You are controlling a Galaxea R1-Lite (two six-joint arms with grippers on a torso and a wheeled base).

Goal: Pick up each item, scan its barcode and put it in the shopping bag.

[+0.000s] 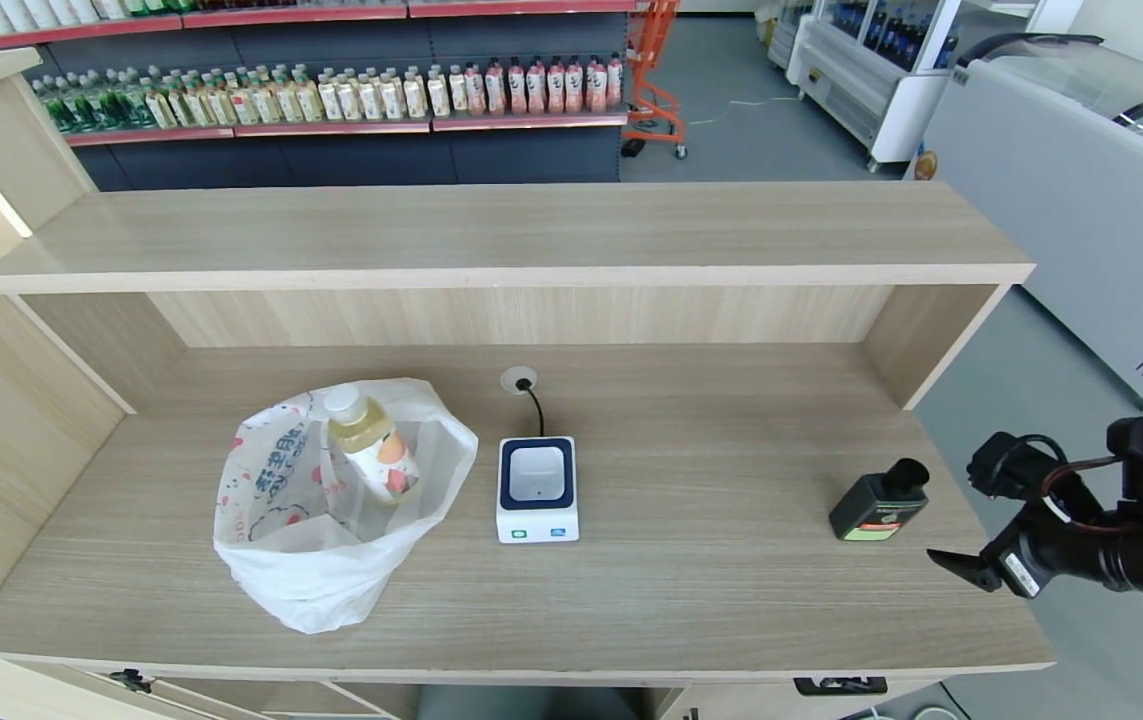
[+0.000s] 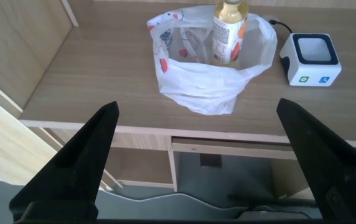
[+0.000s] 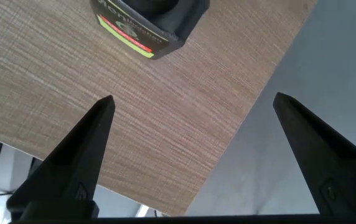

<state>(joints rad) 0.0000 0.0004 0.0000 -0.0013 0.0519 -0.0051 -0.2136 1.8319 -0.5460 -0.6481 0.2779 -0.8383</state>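
Observation:
A white shopping bag (image 1: 271,545) (image 2: 200,87) stands open on the left of the wooden counter (image 1: 711,560). A pale drink bottle (image 1: 373,447) (image 2: 229,31) leans inside it. The white scanner (image 1: 537,488) (image 2: 310,57) sits at the middle. A dark flat bottle (image 1: 877,505) (image 3: 150,25) with a black cap and a green and red label stands near the counter's right end. My right gripper (image 1: 971,545) (image 3: 193,155) hangs open just right of it, over the counter's corner. My left gripper (image 2: 196,168) is open, raised before the counter's front edge, facing the bag.
A raised shelf (image 1: 511,235) and side walls box in the counter at the back and both ends. The scanner's cable (image 1: 534,405) runs to a hole behind it. A chest freezer (image 1: 1081,200) stands to the right; stocked store shelves (image 1: 331,95) lie beyond.

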